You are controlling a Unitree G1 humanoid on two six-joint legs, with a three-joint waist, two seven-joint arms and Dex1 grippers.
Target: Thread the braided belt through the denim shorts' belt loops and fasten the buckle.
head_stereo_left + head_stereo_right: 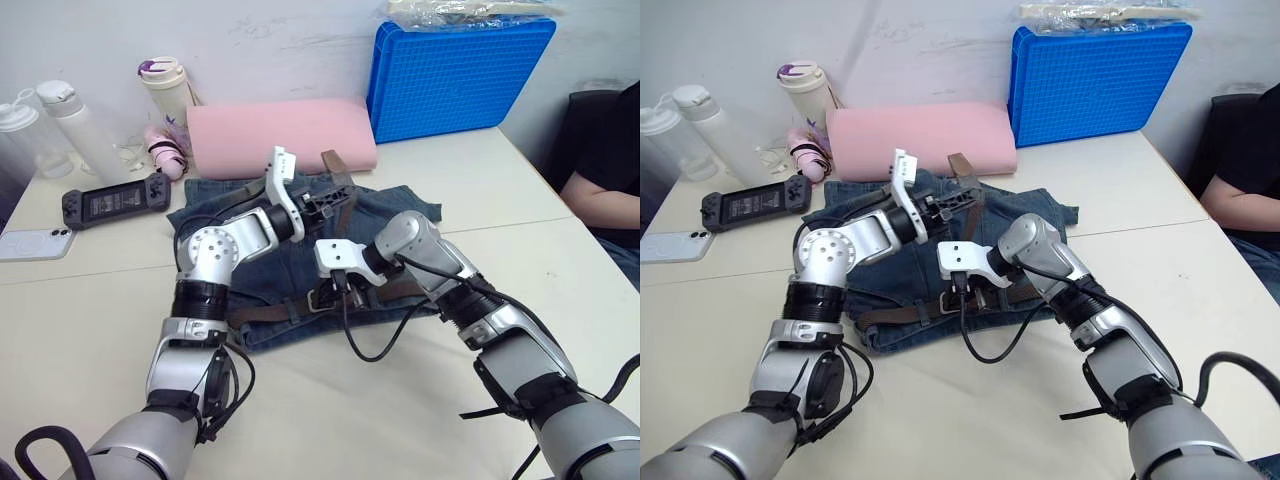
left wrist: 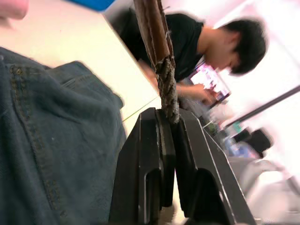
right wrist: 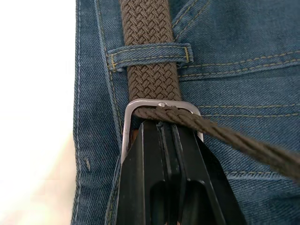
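1. Pale tabletop (image 1: 90, 330) against a white wall; the denim shorts (image 1: 215, 215) lie flat at its middle and serve as landmark. Beyond the shorts: a pink foam roll (image 1: 285, 135) and a blue crate (image 1: 455, 75). A person sits off the shorts' right.
2. Denim shorts: faded blue, yellow stitching, waistband along the near edge.
3. Braided belt (image 3: 149, 61): dark-brown weave, run along the waistband under at least one of the belt loops (image 3: 147, 55). Its free end rises over the shorts toward the far edge.
4. Buckle (image 3: 161, 107): silver frame on the waistband, strap crossing its bar.
5. Right gripper (image 1: 338, 290): at the waistband, jaws closed at the buckle.
6. Left gripper (image 1: 335, 200): above the shorts, jaws clamped on the belt's free end.
7. Risk, judged: the prong may miss the weave if the tail slackens or twists; a hard pull could drag the shorts or slip the strap from the jaws.
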